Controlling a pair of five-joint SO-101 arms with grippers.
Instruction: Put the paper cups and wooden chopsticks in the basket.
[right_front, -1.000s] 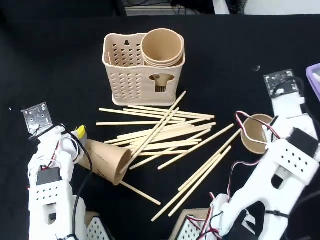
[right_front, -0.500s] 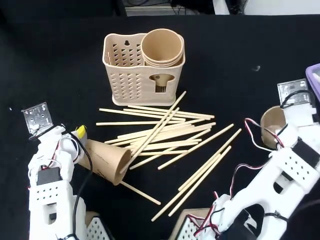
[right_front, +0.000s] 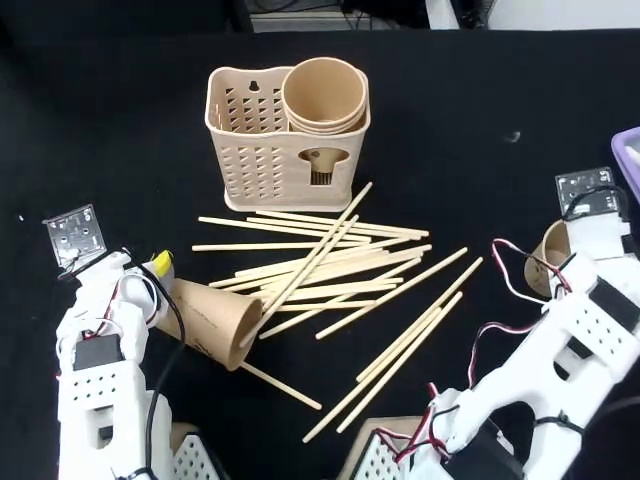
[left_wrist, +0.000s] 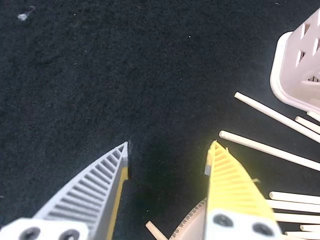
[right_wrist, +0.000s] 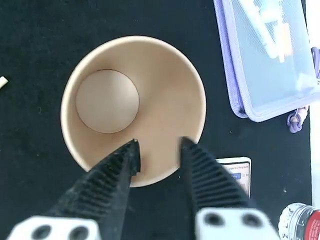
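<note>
R jaws part-open, tips over cup (right_wrist: 150, 100) near wall. L jaws wide apart; lying cup (right_front: 210, 320) alongside.

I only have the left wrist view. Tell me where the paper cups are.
Observer: One fallen cup lies on its side just beside the left gripper, with its mouth towards the loose chopsticks.
Operator: Now report the basket.
Observer: The basket holds stacked cups in one compartment, the right-hand one in the high view.
Operator: Tell me about the other arm.
Observer: The right gripper is at the mouth of a single cup, close to a purple case.
</note>
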